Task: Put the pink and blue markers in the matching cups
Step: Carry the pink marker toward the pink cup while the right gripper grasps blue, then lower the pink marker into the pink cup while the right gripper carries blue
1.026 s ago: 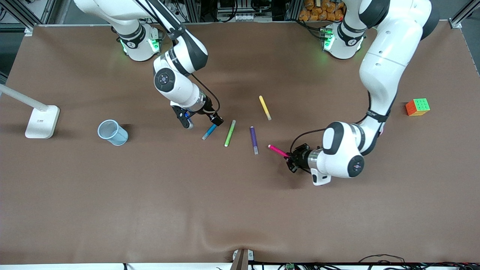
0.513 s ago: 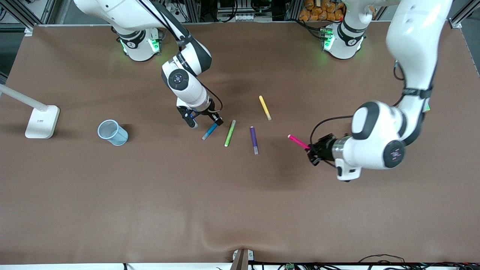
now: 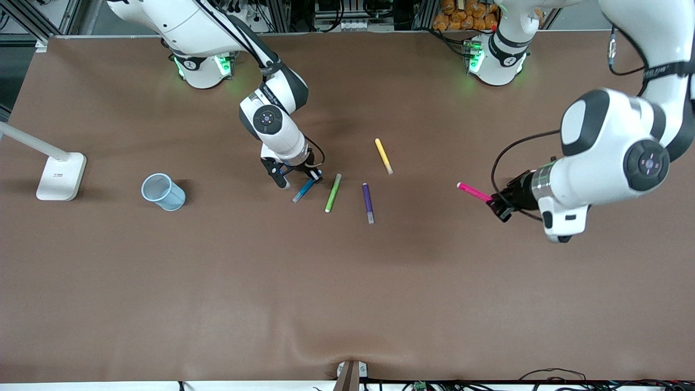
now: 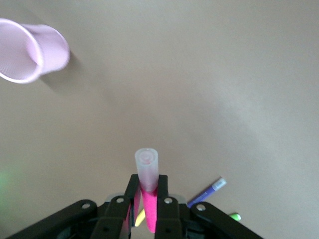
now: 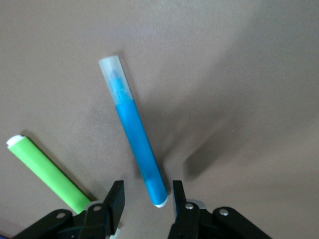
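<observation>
My left gripper is shut on the pink marker and holds it in the air over the table toward the left arm's end. In the left wrist view the marker sticks out between the fingers, pale cap outward. The pale pink cup shows only in that view, apart from the marker. My right gripper is open and low over the upper end of the blue marker, which lies on the table. In the right wrist view that end lies between the fingers. The pale blue cup stands toward the right arm's end.
A lime-green marker lies right beside the blue one, then a purple marker and a yellow marker. A white lamp base stands at the right arm's end of the table.
My left gripper has risen and carried the pink marker toward the left arm's end of the table. My right gripper has shifted a little closer over the blue marker's end.
</observation>
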{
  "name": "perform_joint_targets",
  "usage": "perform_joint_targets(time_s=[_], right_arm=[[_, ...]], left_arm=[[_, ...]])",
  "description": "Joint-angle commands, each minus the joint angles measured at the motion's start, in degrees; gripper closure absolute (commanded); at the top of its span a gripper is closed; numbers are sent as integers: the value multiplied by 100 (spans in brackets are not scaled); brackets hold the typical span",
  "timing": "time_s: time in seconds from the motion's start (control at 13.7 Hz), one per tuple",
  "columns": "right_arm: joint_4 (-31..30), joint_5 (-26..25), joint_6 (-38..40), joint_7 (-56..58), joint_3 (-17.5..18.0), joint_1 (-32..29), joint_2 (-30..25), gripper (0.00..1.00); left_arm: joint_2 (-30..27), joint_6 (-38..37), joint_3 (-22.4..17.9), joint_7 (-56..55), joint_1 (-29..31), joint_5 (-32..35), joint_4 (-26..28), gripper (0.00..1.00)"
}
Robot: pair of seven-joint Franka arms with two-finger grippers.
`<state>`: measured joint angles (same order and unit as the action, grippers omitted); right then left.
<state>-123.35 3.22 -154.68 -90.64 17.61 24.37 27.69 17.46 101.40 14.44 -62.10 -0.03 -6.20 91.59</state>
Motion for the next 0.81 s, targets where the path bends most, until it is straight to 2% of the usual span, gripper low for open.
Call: perform_joint_targets(time_s=[0.0,0.15,0.29,0.37,0.51,0.73], right_arm=[[206,-207,-1,-243,-204,296,289,58],[241,-243,-1,-252,-346,454,307,69],[303,-251,42,-252,-346,437,342,96],[321,-260,69,-244,-346,402,334,100],[347,-260,191,-226,-346,350,281,100],[627,-251,989,-173,-337,183,88,100]], left_arm=[[-672,47,6,127,327,259,648,100],[-927,64,6,408,486,426,956,100],[-1121,117,24,523,635,846,1211,100],[-1174,134,24,549,653,1005,1299,100],[-1271,187,24,576,671,1400,1466,100],[-1569,651,33,619,890,1840,2019,100]])
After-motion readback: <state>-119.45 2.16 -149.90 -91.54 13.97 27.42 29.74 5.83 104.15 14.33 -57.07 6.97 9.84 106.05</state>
